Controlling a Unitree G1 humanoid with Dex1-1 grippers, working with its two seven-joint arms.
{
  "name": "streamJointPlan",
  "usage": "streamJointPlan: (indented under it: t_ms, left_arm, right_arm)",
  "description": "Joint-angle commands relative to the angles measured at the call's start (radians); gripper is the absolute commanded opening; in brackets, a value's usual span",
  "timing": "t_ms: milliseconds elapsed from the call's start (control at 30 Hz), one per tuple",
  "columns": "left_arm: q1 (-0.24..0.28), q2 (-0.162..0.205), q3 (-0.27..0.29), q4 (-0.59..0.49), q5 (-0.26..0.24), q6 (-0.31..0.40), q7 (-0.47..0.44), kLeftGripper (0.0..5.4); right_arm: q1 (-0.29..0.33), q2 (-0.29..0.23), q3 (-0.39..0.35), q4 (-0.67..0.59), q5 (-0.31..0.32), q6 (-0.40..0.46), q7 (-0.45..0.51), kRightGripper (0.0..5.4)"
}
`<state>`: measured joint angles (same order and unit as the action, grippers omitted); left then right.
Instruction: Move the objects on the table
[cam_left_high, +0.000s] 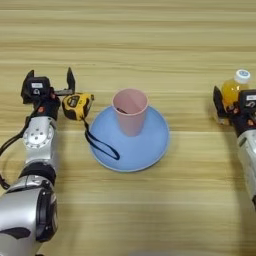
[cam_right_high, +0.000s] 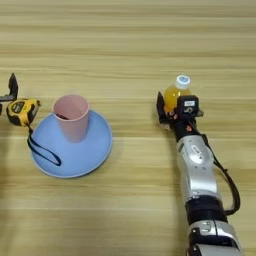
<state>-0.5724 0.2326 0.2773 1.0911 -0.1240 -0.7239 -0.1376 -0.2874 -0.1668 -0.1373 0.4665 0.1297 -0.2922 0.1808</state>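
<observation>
Table (cam_left_high: 150, 30): light wooden planks, grain running left to right; all four objects are carried on it.

Left claw (cam_left_high: 50, 86): seen at the left side, fingers spread wide, nothing held. One finger stands up just behind the tape measure; the other is well to the left.

Tape measure (cam_left_high: 77, 106): yellow and black, lying just right of the left claw and slightly nearer the robot, touching or almost touching the raised finger. Its long axis runs roughly left to right. Its black strap (cam_left_high: 100, 145) trails toward the robot and is draped over the left rim of the plate.

Right claw (cam_right_high: 176, 111): closed in around the lower body of the bottle, a dark finger visible on the bottle's left; the other side is hidden by the claw housing. Whether the bottle is actually gripped cannot be told.

Bottle (cam_right_high: 176, 92): orange juice, white cap, upright, at the right side, directly beyond the right claw's wrist.

Plate (cam_left_high: 150, 150): light blue, round, centre of the table, between the two arms.

Cup (cam_left_high: 130, 111): pink, upright on the far half of the plate, mouth open; a small dark shape is seen inside, not identifiable.

Nearer arm: left for the tape measure, right for the bottle; plate and cup lie closer to the left arm.
</observation>
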Motion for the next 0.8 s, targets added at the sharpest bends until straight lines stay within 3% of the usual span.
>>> streamJointPlan:
  t_ms: [33, 333, 800]
  left_arm:
    - [0.001, 0.0, -0.003, 0.006, 0.003, -0.006, 0.008, 5.4]
    - [0.001, -0.001, -0.007, 0.007, 0.003, -0.006, 0.011, 5.4]
    - [0.001, -0.01, -0.013, 0.007, 0.008, -0.009, 0.022, 5.4]
  right_arm:
    - [-0.002, 0.023, 0.011, -0.019, 0.032, 0.031, 0.034, 3.4]
    - [0.048, 0.073, 0.049, -0.105, 0.068, 0.099, 0.079, 3.4]
    - [0.091, 0.099, 0.102, -0.129, 0.033, 0.104, 0.088, 3.4]
